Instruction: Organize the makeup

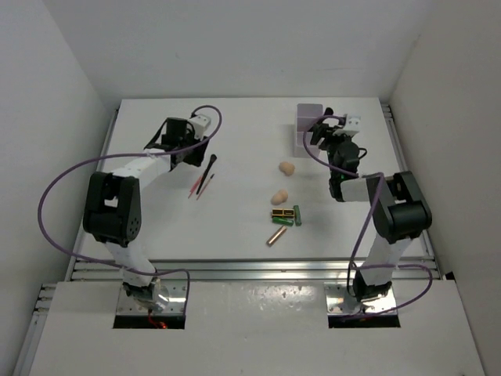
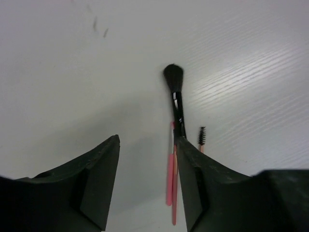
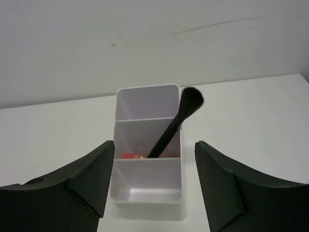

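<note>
White box (image 3: 147, 195): just ahead of the right fingers (image 3: 99, 169), in line with the gap between them; three compartments show in the wrist view.
Right fingers: spread wide, nothing between them, not touching the box.
Black brush (image 3: 169, 133): stands tilted in the middle compartment, its bristle head above the rim and leaning away from the fingers.
Red item (image 3: 133, 156): low in that same middle compartment, beside the brush handle; too little shows to tell what it is.
Left fingers (image 2: 104, 164): apart, low over the table (image 2: 72, 72), clamped on nothing.
Pink pencils (image 2: 170, 179): flat on the table in the gap between the left fingers, close to the finger on the right of the wrist view; whether they touch it I cannot tell.
Powder brush (image 2: 176, 104): on the table, head beyond the fingertips, handle running back beside the pencils.
Spoolie brush (image 2: 202, 136): on the table, on the outer side of that same finger.
Peach sponges (image 1: 287, 168) (image 1: 279, 197): on the table between the two sets of fingers, nearer the right ones.
Gold-black tube (image 1: 282, 213), green tubes (image 1: 291, 220), copper tube (image 1: 276, 236): clustered near the second sponge, well apart from both sets of fingers.
</note>
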Robot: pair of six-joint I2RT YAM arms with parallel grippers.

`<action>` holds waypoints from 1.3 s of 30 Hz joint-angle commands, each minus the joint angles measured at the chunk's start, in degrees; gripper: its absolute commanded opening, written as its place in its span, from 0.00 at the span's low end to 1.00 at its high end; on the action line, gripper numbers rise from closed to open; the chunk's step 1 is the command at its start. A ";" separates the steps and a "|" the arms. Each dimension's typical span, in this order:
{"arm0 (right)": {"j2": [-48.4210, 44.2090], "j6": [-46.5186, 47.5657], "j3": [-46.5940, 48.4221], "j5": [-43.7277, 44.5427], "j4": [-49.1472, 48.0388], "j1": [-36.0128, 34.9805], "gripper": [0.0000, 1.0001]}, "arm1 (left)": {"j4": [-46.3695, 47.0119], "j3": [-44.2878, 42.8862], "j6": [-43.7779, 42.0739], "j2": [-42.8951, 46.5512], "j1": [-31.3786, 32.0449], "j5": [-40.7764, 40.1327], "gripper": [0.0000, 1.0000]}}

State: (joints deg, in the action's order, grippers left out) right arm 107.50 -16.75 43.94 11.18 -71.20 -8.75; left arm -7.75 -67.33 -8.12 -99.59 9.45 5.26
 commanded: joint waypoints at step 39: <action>-28.93 6.56 -10.55 -14.26 33.67 0.23 0.71 | -11.85 -21.79 5.75 -21.51 5.49 -3.15 0.55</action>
State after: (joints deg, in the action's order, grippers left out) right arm 80.12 -11.05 32.80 -1.74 -35.38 -8.71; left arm -19.07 -87.55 -3.36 -120.38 15.31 1.23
